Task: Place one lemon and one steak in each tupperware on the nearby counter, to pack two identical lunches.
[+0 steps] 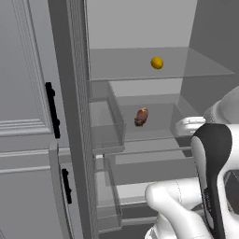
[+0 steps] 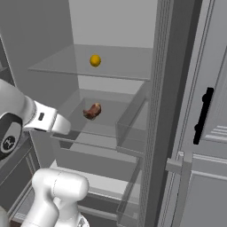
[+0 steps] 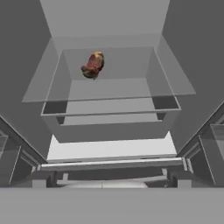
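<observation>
A yellow lemon [image 1: 157,62] [image 2: 95,60] rests on the upper glass shelf of an open fridge. One shelf lower lies a reddish-brown steak [image 1: 141,116] [image 2: 92,111] [image 3: 92,64], on the flat glass above a clear-walled drawer. My gripper [image 3: 109,181] faces into the fridge from in front, above the steak's level and well short of it. It is open and holds nothing. The white hand [image 1: 189,125] [image 2: 46,120] reaches in from the side of each base view. The tupperware and the counter are out of view.
The fridge door stands open, with clear door bins [image 1: 109,135] [image 2: 131,133] beside the shelves. A grey panelled cabinet front with black bar handles [image 1: 52,109] [image 2: 201,115] flanks the opening. A closed drawer [image 3: 111,131] sits under the steak's shelf.
</observation>
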Controlling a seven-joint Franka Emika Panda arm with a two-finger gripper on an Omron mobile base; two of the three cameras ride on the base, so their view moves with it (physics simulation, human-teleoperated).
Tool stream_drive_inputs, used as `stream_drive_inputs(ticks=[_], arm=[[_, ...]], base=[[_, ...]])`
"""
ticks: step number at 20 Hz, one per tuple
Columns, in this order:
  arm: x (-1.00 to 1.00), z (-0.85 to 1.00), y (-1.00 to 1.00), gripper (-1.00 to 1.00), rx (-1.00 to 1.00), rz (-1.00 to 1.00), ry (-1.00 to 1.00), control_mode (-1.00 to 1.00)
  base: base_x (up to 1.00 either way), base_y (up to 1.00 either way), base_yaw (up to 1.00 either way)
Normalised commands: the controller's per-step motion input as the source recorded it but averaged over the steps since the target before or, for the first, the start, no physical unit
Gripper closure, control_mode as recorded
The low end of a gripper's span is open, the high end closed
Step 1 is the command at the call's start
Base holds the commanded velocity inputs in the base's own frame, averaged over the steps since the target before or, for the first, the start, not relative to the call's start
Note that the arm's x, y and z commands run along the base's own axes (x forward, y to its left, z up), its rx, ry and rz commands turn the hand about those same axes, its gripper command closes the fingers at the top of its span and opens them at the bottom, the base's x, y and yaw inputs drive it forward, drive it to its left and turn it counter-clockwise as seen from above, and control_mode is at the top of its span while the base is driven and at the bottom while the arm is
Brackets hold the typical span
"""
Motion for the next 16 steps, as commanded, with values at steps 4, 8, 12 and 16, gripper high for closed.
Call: stream_drive_inputs(ticks=[4, 8, 12, 16], arm=[[0.52, -0.06, 0.38, -1.0, 0.02, 0.0, 0.0, -1.0], [0.66, -0.29, 0.19, -1.0, 0.0, 0.01, -0.01, -1.0], [0.59, -0.52, 0.03, -1.0, 0.0, 0.09, -0.09, -1.0], [0.7, -0.29, 0.01, -1.0, 0.0, 0.07, -0.01, -1.0]], base=[[0.0, 0.0, 0.0], [0.0, 0.0, 0.0], [0.0, 0.0, 0.0], [0.0, 0.0, 0.0]])
